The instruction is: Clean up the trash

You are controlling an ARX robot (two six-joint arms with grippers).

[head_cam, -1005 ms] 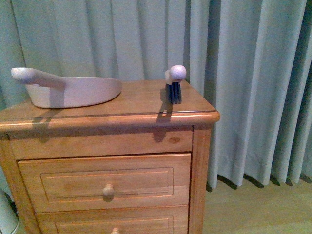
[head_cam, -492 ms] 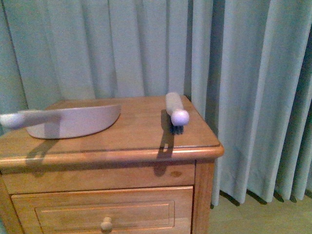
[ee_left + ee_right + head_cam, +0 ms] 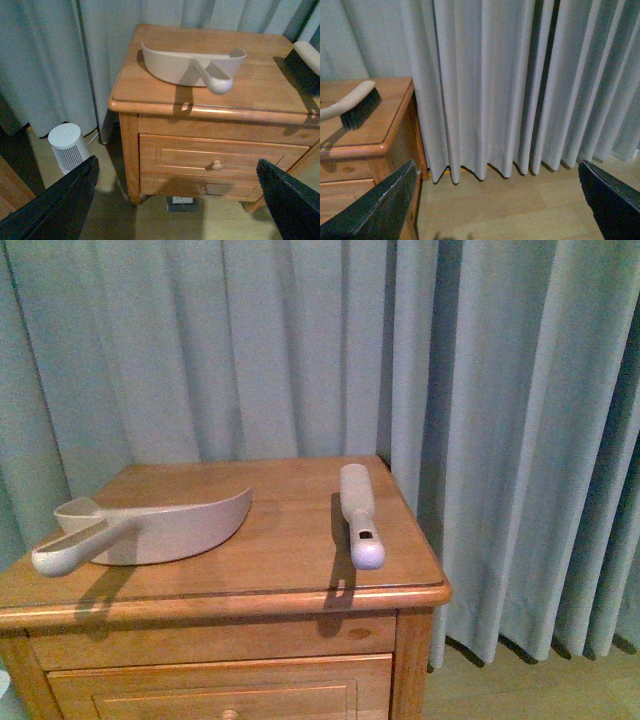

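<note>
over the last second the front view climbs: the drawer fronts that filled its lower part drop almost out of it, and the wooden surface (image 3: 290, 530) now shows from above, nearly whole. the pale pink dustpan (image 3: 170, 525) and the brush (image 3: 358, 510) keep their places on it, well apart, the dustpan to the left and the brush near the right edge. only the viewpoint shifts, not the things. neither arm shows in the front view. the left end effector (image 3: 176, 167) is released, its dark fingers spread wide before the drawers (image 3: 220, 160), holding nothing. the right end effector (image 3: 496, 167) is likewise released and empty, facing the curtain (image 3: 495, 75) beside the surface. the trash, a small white wad, appears in none of the views: not on the surface, nor in the dustpan so far as it shows. i judge the task barely begun: the higher look serves the search, and the wad is yet to be found.
</note>
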